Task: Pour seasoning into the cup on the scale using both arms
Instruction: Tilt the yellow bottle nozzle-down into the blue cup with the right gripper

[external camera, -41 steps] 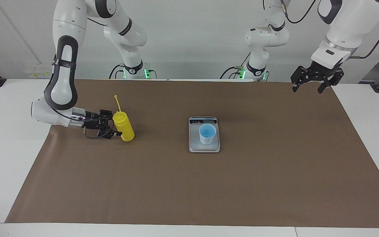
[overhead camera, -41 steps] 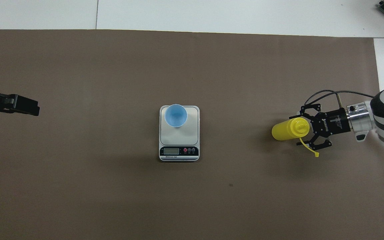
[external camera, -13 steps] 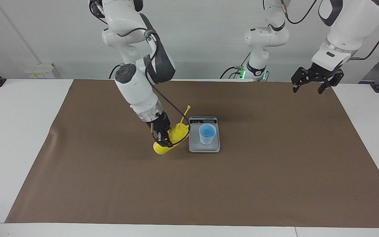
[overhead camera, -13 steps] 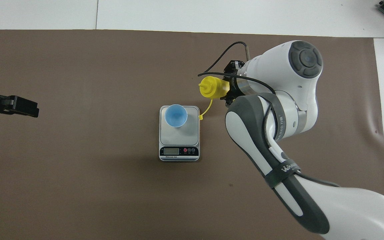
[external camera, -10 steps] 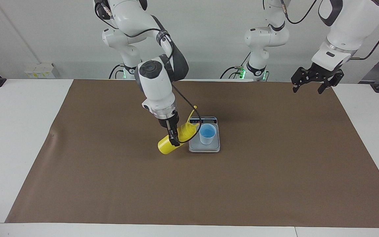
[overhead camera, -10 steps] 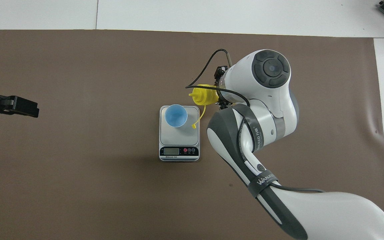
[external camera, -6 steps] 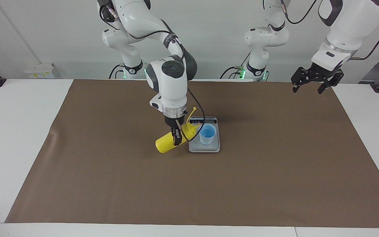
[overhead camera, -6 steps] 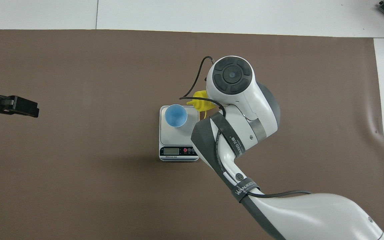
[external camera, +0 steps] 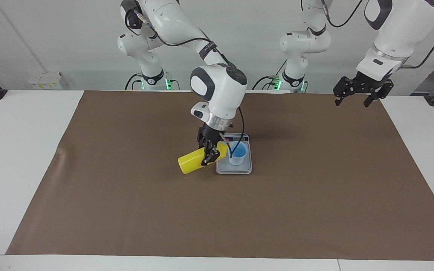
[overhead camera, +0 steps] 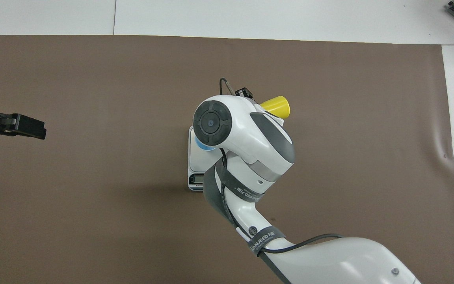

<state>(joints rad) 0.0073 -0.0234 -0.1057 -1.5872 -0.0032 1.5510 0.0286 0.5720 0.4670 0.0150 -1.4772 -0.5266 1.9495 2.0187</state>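
Seasoning (external camera: 191, 163), clamped by the right gripper (external camera: 208, 153), tips toward the cup (external camera: 237, 154) on the scale (external camera: 234, 169) mid-table for pouring; the left gripper (external camera: 359, 91) waits open over the mat's end.

a plain white wall (external camera: 32, 34) rises past a white table (external camera: 9, 158) covered by brown paper (external camera: 315, 188).

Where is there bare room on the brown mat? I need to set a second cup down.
Bare mat runs from the scale to the table's edge farthest from the robots, and toward both ends. It is crowded at the scale: the right gripper holds the yellow bottle tilted toward the cup. The left gripper waits raised.
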